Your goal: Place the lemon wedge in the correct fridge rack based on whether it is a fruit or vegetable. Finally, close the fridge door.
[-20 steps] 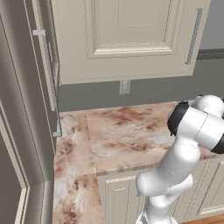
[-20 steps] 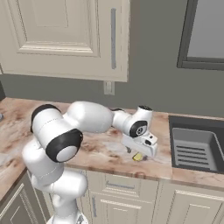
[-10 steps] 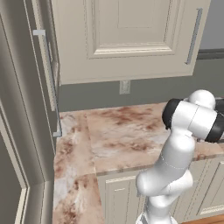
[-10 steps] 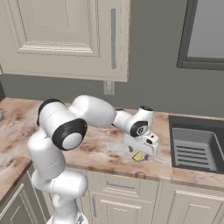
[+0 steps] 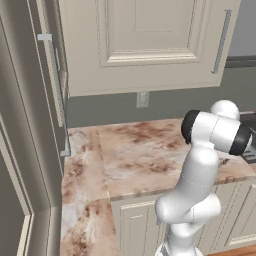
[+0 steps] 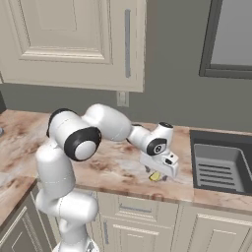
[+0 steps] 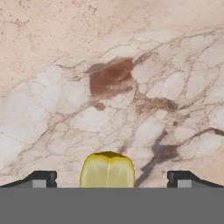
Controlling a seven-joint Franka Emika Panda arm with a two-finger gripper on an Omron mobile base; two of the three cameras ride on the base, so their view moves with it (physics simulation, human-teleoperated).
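The claw (image 7: 108, 179) is low over the counter (image 6: 113, 167), and the lemon wedge (image 7: 107, 169) lies between its two fingertips (image 7: 42, 178). The fingertips stand wide apart, with clear space between each tip and the yellow piece, so nothing is gripped yet. In the right base view the lemon wedge (image 6: 155, 175) rests on the marble just under the claw (image 6: 156, 173), near the front edge of the counter and not far from the sink (image 6: 221, 165).

I judge the step in hand to be the pick-up of the wedge. To do it well, the claw should go straight down until the tips are beside the lower part of the wedge, then come together slowly and evenly. The piece is much smaller than the claw, so it can easily slide or tip away if one tip touches first. The wedge looks centred between the tips, which is good; no sideways correction seems needed. After the grip, a vertical lift is safer than a drag along the stone.

The counter is pinkish marble with brown veins, and it looks smooth and hard, so the wedge has little to hold it in place. Cream wall cabinets (image 5: 150, 40) hang above, with an outlet (image 5: 142, 99) on the grey wall. At the left of the left base view stands a tall grey panel (image 5: 27, 125), which may belong to the fridge, but I cannot tell this for sure.
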